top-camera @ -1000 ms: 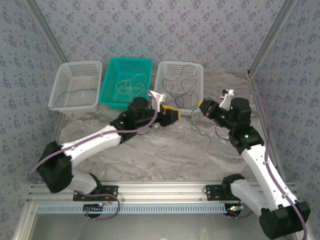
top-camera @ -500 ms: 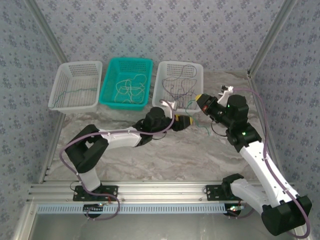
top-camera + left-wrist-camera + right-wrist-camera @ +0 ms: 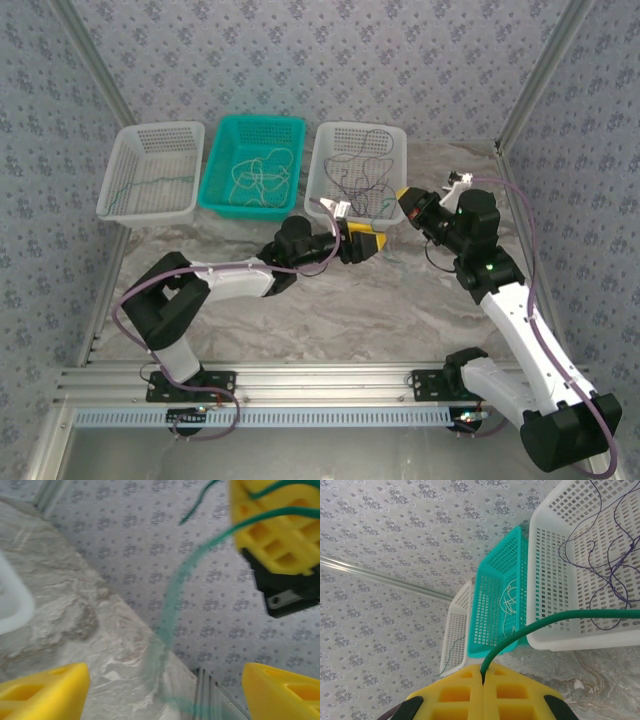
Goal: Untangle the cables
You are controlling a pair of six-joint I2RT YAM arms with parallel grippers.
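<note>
My right gripper [image 3: 482, 676] is shut on a thin green cable [image 3: 555, 618], which arcs out of its yellow fingers toward the right. In the top view the right gripper [image 3: 404, 203] hovers by the right white basket's near corner. My left gripper [image 3: 371, 243] sits just left of and below it. In the left wrist view the left gripper [image 3: 165, 695] stands open, its yellow fingertips [image 3: 45, 690] far apart, and the blurred green cable [image 3: 172, 605] hangs down between them, touching neither. Other cables lie sorted in the baskets: dark ones [image 3: 360, 175], white ones [image 3: 255, 178], a green one [image 3: 150, 183].
Three baskets line the back of the marble table: a white one [image 3: 120, 185] on the left, a teal one [image 3: 218, 165] in the middle, a white one [image 3: 322, 160] on the right. Patterned walls and metal posts close in the sides.
The left arm has swung right, bringing its gripper close under the right gripper, and its fingers have spread wider. The right gripper stays shut on the green cable, shifted slightly toward the basket.
</note>
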